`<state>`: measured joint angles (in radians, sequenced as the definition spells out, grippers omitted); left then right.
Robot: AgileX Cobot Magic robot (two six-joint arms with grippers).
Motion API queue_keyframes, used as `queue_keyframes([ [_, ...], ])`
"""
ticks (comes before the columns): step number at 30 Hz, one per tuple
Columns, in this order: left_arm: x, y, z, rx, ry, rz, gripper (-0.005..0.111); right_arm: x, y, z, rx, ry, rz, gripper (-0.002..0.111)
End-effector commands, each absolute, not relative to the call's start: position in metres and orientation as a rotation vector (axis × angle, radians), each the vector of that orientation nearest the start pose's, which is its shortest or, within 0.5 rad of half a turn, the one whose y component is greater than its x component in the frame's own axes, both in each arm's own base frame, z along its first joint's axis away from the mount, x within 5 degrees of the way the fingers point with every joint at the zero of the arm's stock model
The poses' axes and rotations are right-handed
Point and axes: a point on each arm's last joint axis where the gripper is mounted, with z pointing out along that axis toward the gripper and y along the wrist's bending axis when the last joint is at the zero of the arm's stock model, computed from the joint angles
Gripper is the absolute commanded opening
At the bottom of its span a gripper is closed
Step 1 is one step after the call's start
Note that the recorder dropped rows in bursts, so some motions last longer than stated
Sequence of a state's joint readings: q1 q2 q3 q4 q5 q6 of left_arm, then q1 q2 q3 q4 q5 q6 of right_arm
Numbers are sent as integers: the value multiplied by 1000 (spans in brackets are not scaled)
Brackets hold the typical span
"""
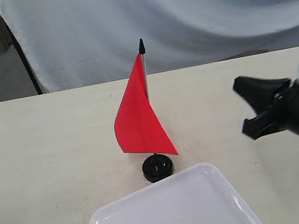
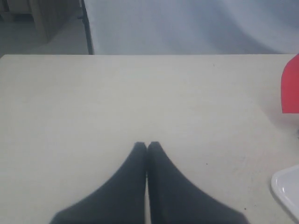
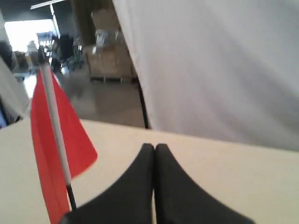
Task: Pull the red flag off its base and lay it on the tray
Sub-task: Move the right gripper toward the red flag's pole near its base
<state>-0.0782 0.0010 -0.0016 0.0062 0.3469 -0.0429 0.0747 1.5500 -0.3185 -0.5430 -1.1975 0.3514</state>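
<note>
The red flag [image 1: 139,119] stands upright on its thin pole in the small round black base [image 1: 158,168], near the middle of the table. The white tray [image 1: 174,218] lies just in front of the base. My right gripper [image 1: 243,104] hovers to the right of the flag, apart from it. In the right wrist view, this gripper [image 3: 154,147] has its fingers pressed together with nothing between them, and the flag [image 3: 46,140] stands off to one side. My left gripper [image 2: 147,144] is shut and empty over bare table, with an edge of the flag [image 2: 292,91] and a tray corner [image 2: 287,189] in view.
A white cloth backdrop [image 1: 178,14] hangs behind the table's far edge [image 1: 48,93]. The light wooden tabletop [image 1: 43,165] extends left of the flag. The left arm does not show in the exterior view.
</note>
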Motion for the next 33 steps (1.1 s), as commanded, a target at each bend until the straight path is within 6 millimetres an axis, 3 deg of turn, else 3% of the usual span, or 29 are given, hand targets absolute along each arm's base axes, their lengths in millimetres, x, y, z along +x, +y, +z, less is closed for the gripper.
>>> queue_keyframes([
  [1, 53, -4, 182, 41, 1828, -82, 0, 264, 87, 127, -558, 1674, 556, -1],
  [5, 53, -4, 182, 41, 1828, -82, 0, 275, 107, 97, -685, 1696, 578, -1],
  [11, 53, -4, 182, 41, 1828, -82, 0, 278, 117, 89, -716, 1696, 602, 0],
  [13, 53, -4, 182, 41, 1828, -82, 0, 278, 117, 89, -716, 1696, 602, 13],
  [15, 53, -4, 182, 41, 1828, -82, 0, 278, 117, 89, -716, 1696, 602, 44],
  [16, 53, -4, 182, 41, 1828, -82, 0, 277, 118, 89, -725, 1696, 617, 65],
  [18, 53, -4, 182, 41, 1828, -82, 0, 278, 120, 87, -741, 1693, 625, 91],
  [20, 53, -4, 182, 41, 1828, -82, 0, 282, 123, 87, -747, 1680, 627, 94],
  [29, 53, -4, 182, 41, 1828, -82, 0, 315, 176, 76, -879, 1650, 633, 94],
  [33, 53, -4, 182, 41, 1828, -82, 0, 324, 185, 75, -886, 1620, 639, 94],
])
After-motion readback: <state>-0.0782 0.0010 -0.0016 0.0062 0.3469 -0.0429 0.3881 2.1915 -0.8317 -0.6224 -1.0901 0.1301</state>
